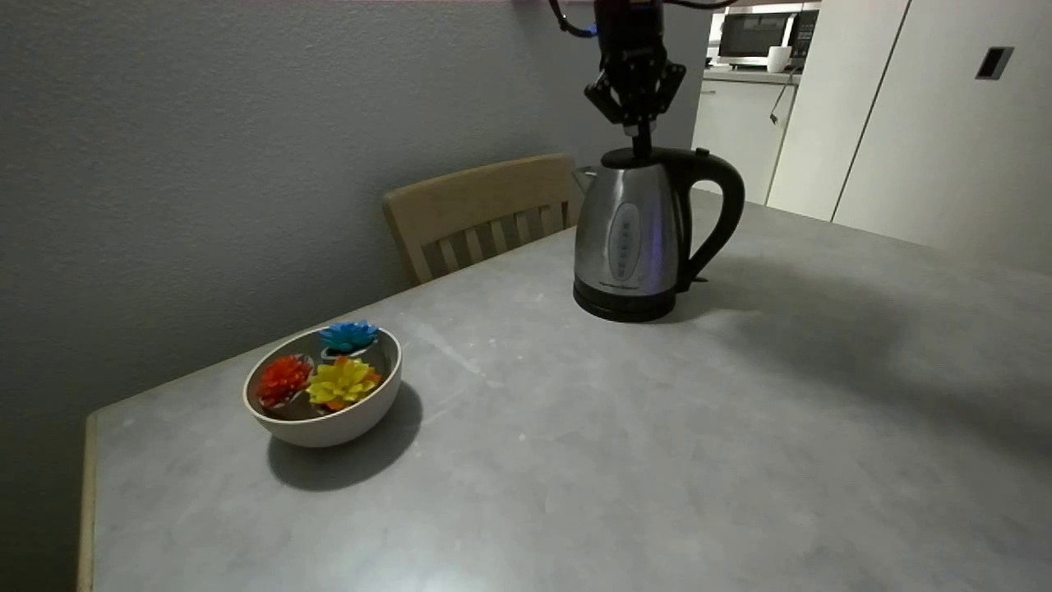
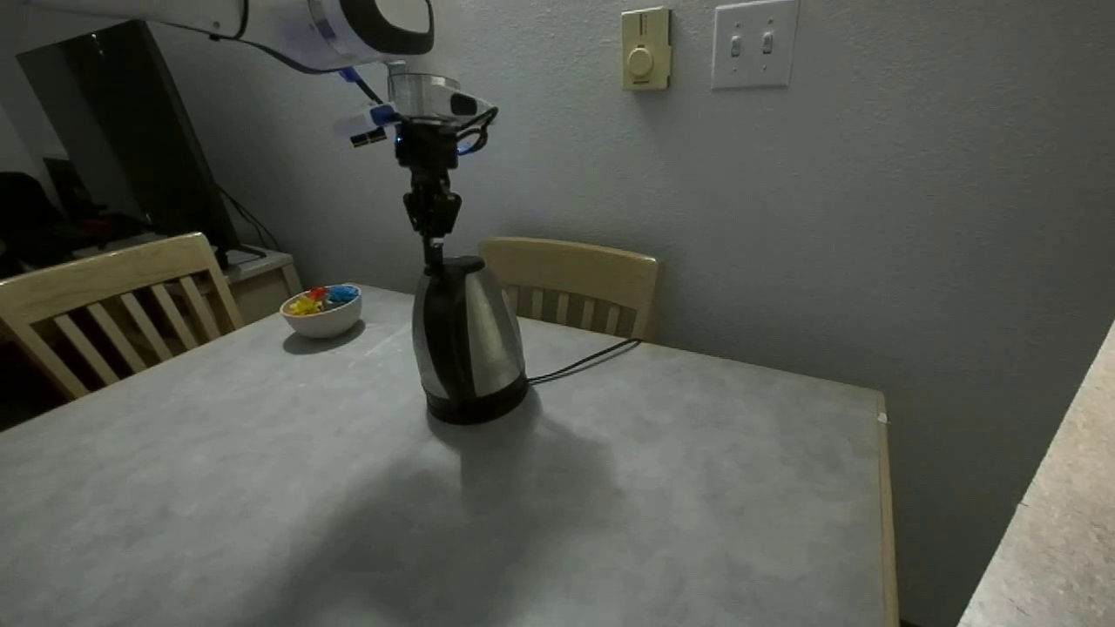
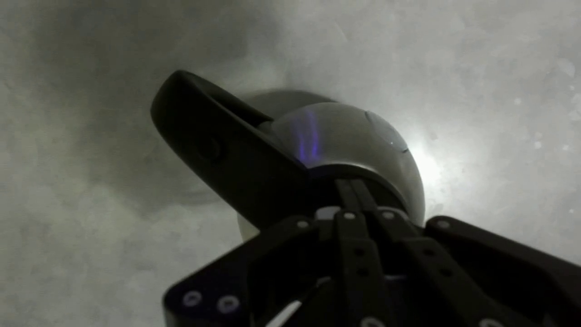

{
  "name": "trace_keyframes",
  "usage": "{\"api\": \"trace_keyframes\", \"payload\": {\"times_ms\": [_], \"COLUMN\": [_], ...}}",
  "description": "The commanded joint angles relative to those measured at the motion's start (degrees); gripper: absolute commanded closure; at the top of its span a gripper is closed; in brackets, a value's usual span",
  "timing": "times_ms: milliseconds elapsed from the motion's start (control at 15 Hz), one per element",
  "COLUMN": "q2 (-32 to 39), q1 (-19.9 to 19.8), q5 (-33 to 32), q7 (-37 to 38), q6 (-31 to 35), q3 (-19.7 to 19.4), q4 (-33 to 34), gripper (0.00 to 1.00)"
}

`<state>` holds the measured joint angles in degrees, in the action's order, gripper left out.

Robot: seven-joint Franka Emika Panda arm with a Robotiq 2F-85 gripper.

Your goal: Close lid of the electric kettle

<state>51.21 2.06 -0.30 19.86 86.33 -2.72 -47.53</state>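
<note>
The electric kettle stands upright on the table, its steel body visible in both exterior views (image 1: 596, 247) (image 2: 492, 340) and in the wrist view (image 3: 345, 131). Its black handle (image 1: 727, 205) points away from the spout. The black lid (image 1: 618, 159) lies flat across the kettle's mouth; it also shows in an exterior view (image 2: 470, 263) and dimly in the wrist view (image 3: 386, 197). My gripper (image 1: 643, 154) points straight down with its fingers together and nothing visible between them. The fingertips (image 3: 352, 180) are at the lid's top, near the handle side, and appear to touch it.
A white bowl (image 1: 362, 419) with red, yellow and blue flowers stands on the grey table (image 1: 657, 460), beyond the spout side. A wooden chair (image 1: 485, 193) stands by the wall behind the kettle. A black cord (image 2: 584, 361) runs from the kettle's base to the table edge.
</note>
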Motion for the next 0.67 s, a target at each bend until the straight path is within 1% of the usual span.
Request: {"api": "trace_keyframes", "payload": {"times_ms": [0, 133, 267, 333, 600], "q2": [5.15, 5.57, 4.39, 2.01, 2.06], "q1": [-0.56, 0.02, 0.95, 0.48, 1.05], "q5": [-0.41, -1.57, -2.96, -1.37, -2.49], "q7": [-0.51, -1.62, -2.47, -0.85, -1.11], "q6": [-2.39, -2.29, -1.82, -2.18, -2.17], "q3": [-0.37, -0.63, -0.81, -0.04, -0.17], "q4": [4.17, 5.1, 5.02, 3.57, 3.59], "gripper": [1.0, 1.0, 1.0, 0.99, 0.99]}}
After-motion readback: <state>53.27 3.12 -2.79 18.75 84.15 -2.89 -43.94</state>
